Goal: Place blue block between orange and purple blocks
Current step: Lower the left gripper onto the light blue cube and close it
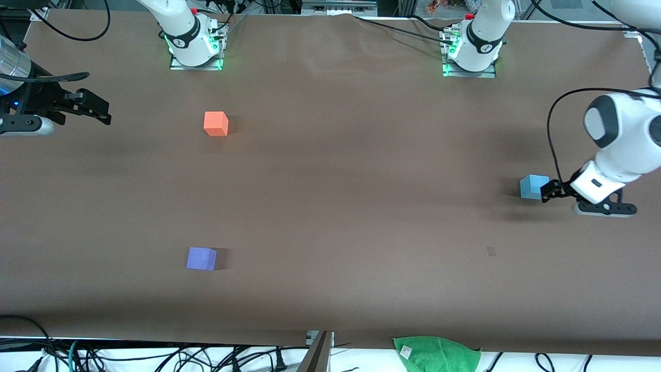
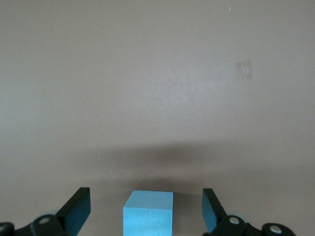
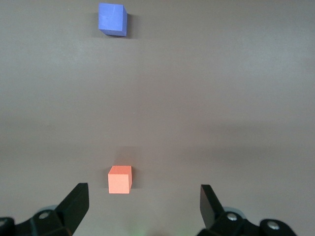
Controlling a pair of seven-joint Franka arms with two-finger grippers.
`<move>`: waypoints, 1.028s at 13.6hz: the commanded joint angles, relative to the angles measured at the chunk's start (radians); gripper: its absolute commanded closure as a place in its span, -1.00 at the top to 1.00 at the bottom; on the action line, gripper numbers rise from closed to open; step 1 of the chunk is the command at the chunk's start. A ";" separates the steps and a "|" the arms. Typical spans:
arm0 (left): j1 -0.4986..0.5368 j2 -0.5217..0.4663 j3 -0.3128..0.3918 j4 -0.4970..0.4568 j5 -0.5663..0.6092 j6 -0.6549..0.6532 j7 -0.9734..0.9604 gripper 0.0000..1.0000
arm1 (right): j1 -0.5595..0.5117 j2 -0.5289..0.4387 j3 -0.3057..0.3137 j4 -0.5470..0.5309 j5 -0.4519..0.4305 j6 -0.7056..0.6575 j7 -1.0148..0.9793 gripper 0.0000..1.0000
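The blue block (image 1: 533, 186) sits on the brown table near the left arm's end. My left gripper (image 1: 547, 191) is well above the table near it and open. In the left wrist view the blue block (image 2: 147, 214) lies between the left gripper's (image 2: 146, 196) spread fingers with a gap on each side. The orange block (image 1: 216, 124) and the purple block (image 1: 201, 258) sit toward the right arm's end, the purple one nearer the front camera. My right gripper (image 1: 103, 109) waits open and empty above the table's end; its wrist view (image 3: 143, 191) shows the orange block (image 3: 120, 179) and the purple block (image 3: 112, 19).
A green cloth (image 1: 436, 354) lies at the table edge nearest the front camera, with a metal bar (image 1: 317, 354) beside it. The two arm bases (image 1: 195, 41) (image 1: 472, 49) stand along the edge farthest from the camera. Cables run off the table's edges.
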 commanded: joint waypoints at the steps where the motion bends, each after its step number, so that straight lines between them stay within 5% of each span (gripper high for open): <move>1: 0.032 -0.049 -0.012 -0.183 0.025 0.170 0.023 1.00 | -0.011 0.002 0.007 0.011 0.000 -0.014 -0.007 1.00; 14: 0.067 0.060 -0.009 -0.178 0.046 0.243 0.035 1.00 | -0.011 0.002 0.007 0.011 -0.002 -0.017 -0.005 1.00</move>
